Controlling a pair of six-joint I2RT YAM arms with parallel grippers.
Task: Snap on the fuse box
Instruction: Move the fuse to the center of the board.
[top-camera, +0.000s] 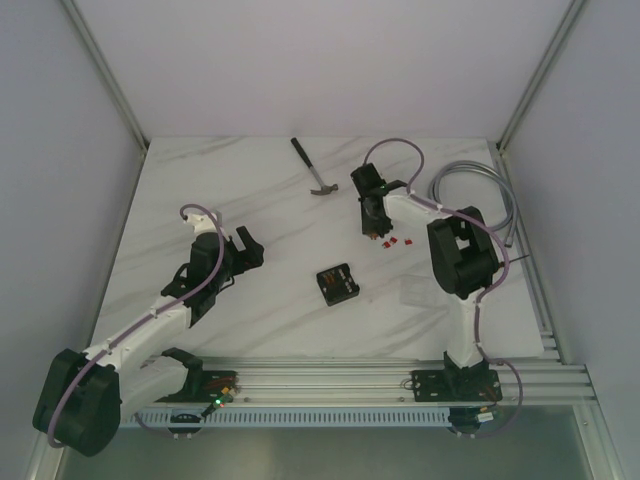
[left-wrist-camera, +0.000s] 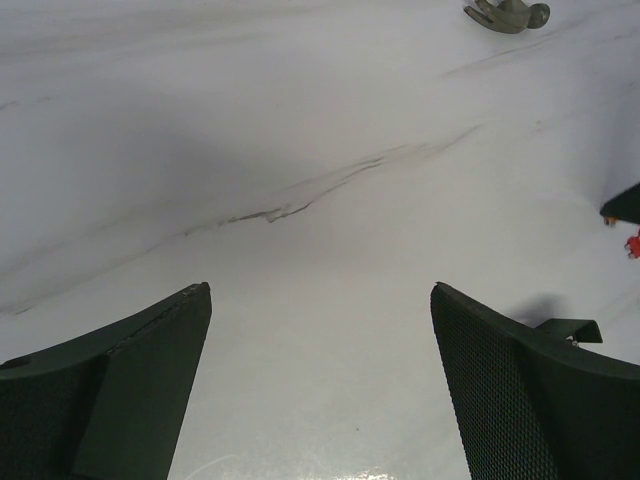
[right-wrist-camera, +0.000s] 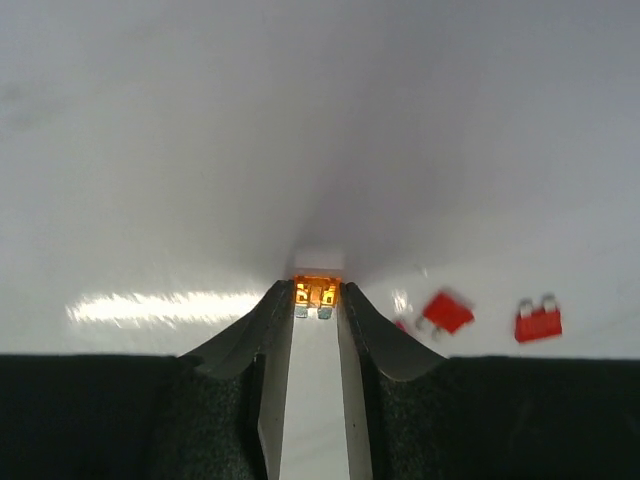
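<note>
A white marble table (top-camera: 250, 190) fills a white-walled enclosure. Toward the near side, in the middle, the fuse box (top-camera: 338, 285) lies flat with its slots facing up, well apart from both grippers. To its left the left gripper (left-wrist-camera: 320, 290) hovers over bare marble, jaws spread wide. Beyond the box, the right gripper (top-camera: 371, 232) points down at the table, its jaws pinching an orange fuse (right-wrist-camera: 316, 290). Loose red fuses (right-wrist-camera: 538, 322) lie just beside it. Farthest back rests a hammer (top-camera: 312, 170).
</note>
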